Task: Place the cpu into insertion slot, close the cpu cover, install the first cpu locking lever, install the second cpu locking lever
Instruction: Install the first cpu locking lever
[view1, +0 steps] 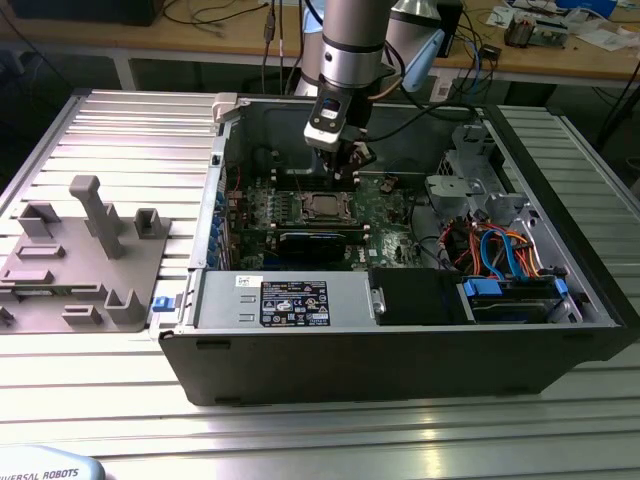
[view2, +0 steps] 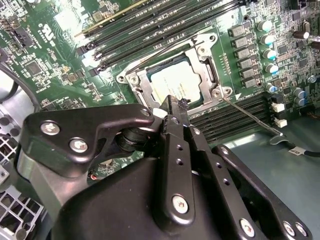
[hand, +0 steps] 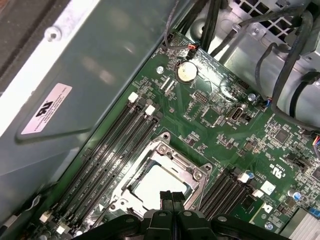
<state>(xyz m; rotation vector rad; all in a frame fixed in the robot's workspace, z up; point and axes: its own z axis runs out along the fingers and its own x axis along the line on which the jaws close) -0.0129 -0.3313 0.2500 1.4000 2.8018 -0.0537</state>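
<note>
Gripper (hand: 170, 196) is empty as far as I can see. In the first wrist view its two black fingertips (hand: 164, 195) sit pressed together with nothing between them, hanging low over the socket, apart from it by my read. Directly beneath and just ahead of the tips is the cpu (hand: 159, 186), lying flat in the insertion slot (view2: 131, 79) with its dull metal top facing up at the wrist. It's square, so no real long axis; its edges run square to the slot rim and in line with the memory slots (hand: 107, 150) flanking it. The cpu cover (hand: 181, 159) looks folded down flat around it, the chip showing through the window, so I judge steps one and two done. Levers are the open item. In the second wrist view a thin locking lever (view2: 250, 115) runs out from the socket corner beside the tips, long axis slanting away across the neighbouring memory slots, hooked end far from the gripper. That reads as unlatched, not pinned alongside the frame. I can't make out the second lever, so can't say whether it's seated. Beyond the socket, further out from the tips, are the green motherboard (hand: 220, 95) and then the grey case wall (hand: 100, 75). In the exterior view the arm stands upright inside the open case, gripper above the board.
</note>
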